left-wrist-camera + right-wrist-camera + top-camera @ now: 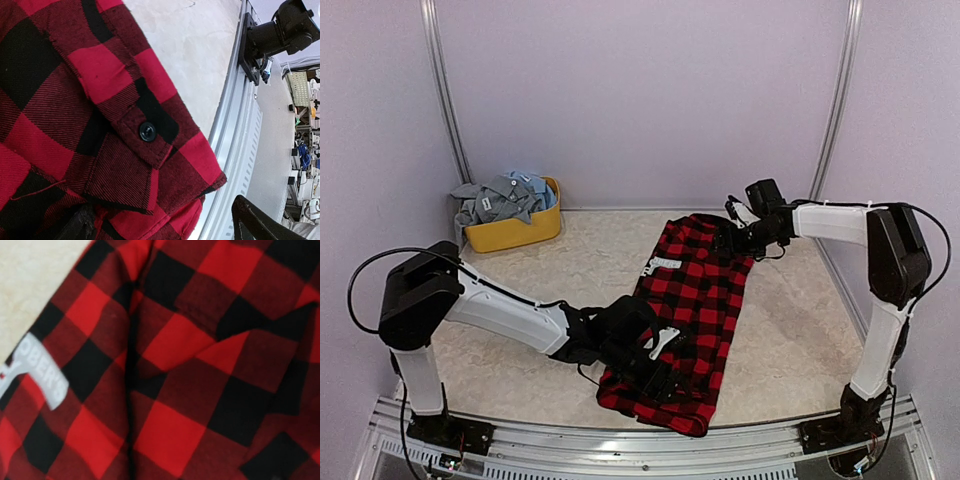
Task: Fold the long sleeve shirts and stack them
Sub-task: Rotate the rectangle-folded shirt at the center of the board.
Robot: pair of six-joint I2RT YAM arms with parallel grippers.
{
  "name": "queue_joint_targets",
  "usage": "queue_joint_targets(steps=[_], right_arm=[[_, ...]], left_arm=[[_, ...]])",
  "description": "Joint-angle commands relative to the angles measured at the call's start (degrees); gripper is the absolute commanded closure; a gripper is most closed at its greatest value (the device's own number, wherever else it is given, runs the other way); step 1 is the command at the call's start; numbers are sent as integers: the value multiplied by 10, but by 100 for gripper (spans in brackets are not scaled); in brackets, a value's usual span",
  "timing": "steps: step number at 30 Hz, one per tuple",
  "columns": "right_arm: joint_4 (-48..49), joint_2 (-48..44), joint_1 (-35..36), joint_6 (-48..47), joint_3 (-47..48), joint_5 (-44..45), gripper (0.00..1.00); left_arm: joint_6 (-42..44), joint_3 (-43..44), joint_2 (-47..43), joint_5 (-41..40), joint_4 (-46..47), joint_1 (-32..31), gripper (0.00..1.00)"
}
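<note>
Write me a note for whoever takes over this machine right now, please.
Left gripper: open, over the near end of the flannel.
Right gripper: at its far right corner; open or shut unclear.
Flannel: a long strip mid-table, sleeves seemingly folded in.
Grey and blue shirts: bunched in the tub, unfolded.
Left to do: finish the flannel, fold the rest, stack.

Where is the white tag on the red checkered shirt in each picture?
Top external: the white label lies near the middle of the picture, by the shirt's left edge, toward its far end.
Left wrist: not in it.
Right wrist: at the left edge, just below the middle.
Shared landmark: the red-and-black checked shirt on the pale tabletop, seen in all three views.
</note>
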Motion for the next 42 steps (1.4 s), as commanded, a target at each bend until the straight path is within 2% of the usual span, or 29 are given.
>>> queue_joint_targets(steps=[1, 12, 23, 31, 39, 42], right_arm=[[4, 58, 6, 2, 43, -7, 8], [75, 193, 24, -19, 157, -29, 9], [40, 308, 29, -7, 292, -38, 10], [11, 390, 42, 6, 400, -94, 12], [-3, 472, 53, 27, 536, -127, 13], [24, 491, 52, 27, 567, -155, 12]], left_arm=[[58, 42, 2, 21, -9, -26, 9], [111, 7, -85, -9, 23, -26, 2], [73, -59, -177, -110, 30, 9, 1], [41, -95, -262, -191, -8, 42, 1], [14, -111, -286, -239, -40, 45, 1], [2, -119, -287, -257, -40, 47, 1]])
